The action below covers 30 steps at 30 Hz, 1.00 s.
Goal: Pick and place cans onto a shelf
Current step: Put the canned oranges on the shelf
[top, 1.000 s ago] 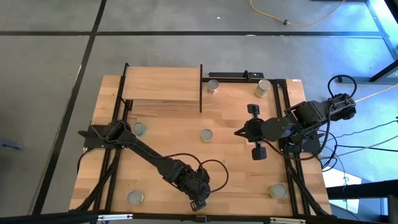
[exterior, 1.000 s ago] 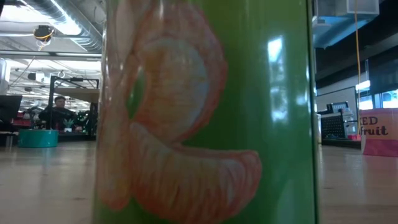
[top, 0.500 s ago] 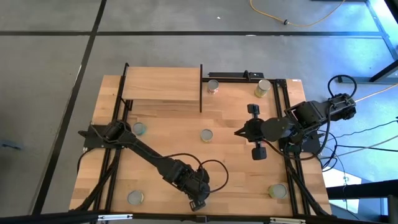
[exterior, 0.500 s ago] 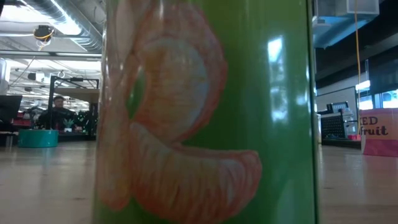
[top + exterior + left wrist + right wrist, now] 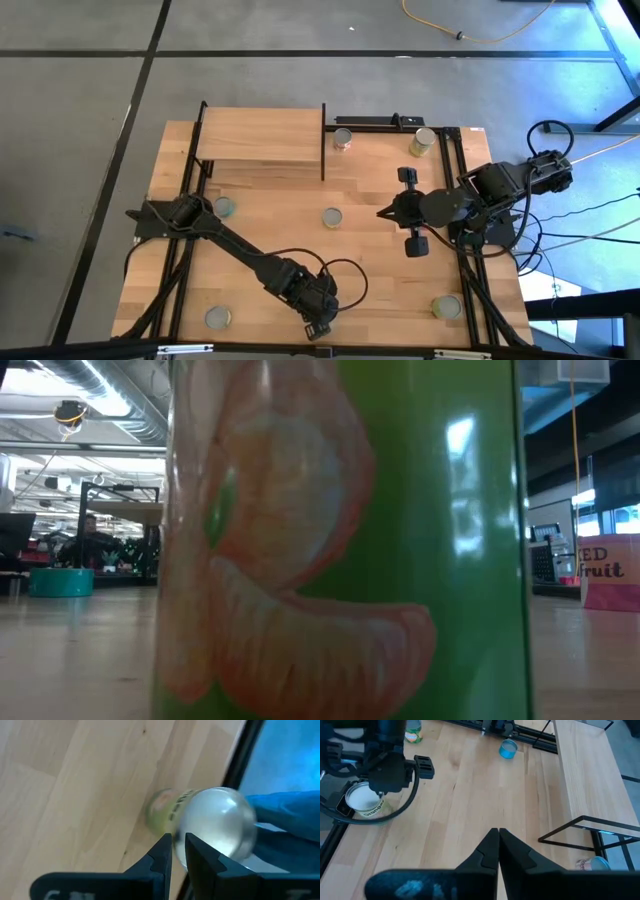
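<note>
Filling the low view: green can

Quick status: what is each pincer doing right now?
Left pincer: slightly open, empty, just short of a green-label can at the table's near edge.
Right pincer: shut, empty, above the table.

Yellow cable, seated person

Industrial lab: exposed ducts, concrete floor
</note>
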Motion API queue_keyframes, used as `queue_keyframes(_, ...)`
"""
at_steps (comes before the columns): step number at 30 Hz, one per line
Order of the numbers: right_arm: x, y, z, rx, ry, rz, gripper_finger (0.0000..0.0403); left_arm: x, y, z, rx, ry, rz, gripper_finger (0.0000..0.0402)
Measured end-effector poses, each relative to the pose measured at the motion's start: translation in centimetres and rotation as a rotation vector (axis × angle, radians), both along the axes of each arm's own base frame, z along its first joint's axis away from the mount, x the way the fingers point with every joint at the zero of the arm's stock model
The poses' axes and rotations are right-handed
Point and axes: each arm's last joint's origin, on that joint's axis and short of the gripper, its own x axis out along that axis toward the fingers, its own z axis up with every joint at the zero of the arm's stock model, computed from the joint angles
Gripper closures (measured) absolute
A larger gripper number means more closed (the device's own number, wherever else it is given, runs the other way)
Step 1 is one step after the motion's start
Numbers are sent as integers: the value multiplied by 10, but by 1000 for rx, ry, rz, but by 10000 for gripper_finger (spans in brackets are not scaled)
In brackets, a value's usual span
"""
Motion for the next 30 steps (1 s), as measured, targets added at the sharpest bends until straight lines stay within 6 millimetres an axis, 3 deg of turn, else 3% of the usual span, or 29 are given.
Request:
queue_keyframes(8, 0, 0, 0, -18, 1, 15, 390, 3, -4, -13, -63, 72, -30, 356)
queue_keyframes(16, 0, 0, 0, -19, 1, 16, 390, 4, -3, -15, -63, 74, -1, 356)
queue_keyframes(23, 0, 0, 0, -19, 1, 17, 390, 4, -2, -16, -73, 96, 21, 396)
queue_keyframes(30, 0, 0, 0, -20, 1, 16, 390, 3, 1, -16, -59, 109, 50, 399)
